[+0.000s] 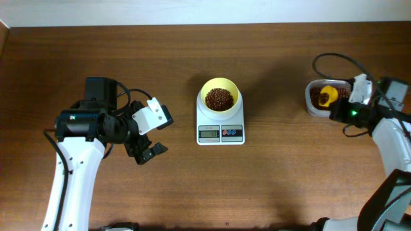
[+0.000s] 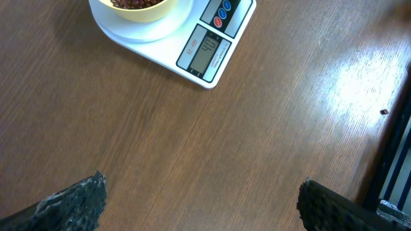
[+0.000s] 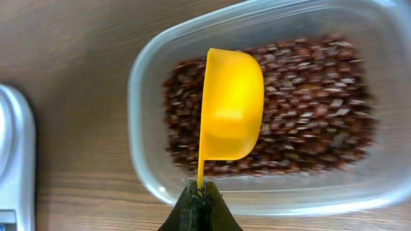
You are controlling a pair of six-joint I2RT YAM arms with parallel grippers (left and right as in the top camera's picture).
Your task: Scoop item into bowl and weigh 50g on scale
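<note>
The pale-yellow bowl (image 1: 220, 94) sits on the white scale (image 1: 220, 131) at mid table and holds red-brown beans (image 1: 219, 99). The scale's display (image 2: 205, 49) and the bowl's edge (image 2: 135, 9) show at the top of the left wrist view. More beans (image 3: 308, 96) fill a clear plastic tub (image 1: 318, 97) at the far right. My right gripper (image 3: 200, 192) is shut on the handle of a yellow scoop (image 3: 230, 106), held turned on its side over the tub's beans. My left gripper (image 2: 202, 199) is open and empty above bare table, left of the scale.
A single stray bean (image 2: 384, 111) lies on the table near the front edge in the left wrist view. The scale's edge (image 3: 13, 160) shows at the left of the right wrist view. Cables loop behind the right arm (image 1: 334, 59).
</note>
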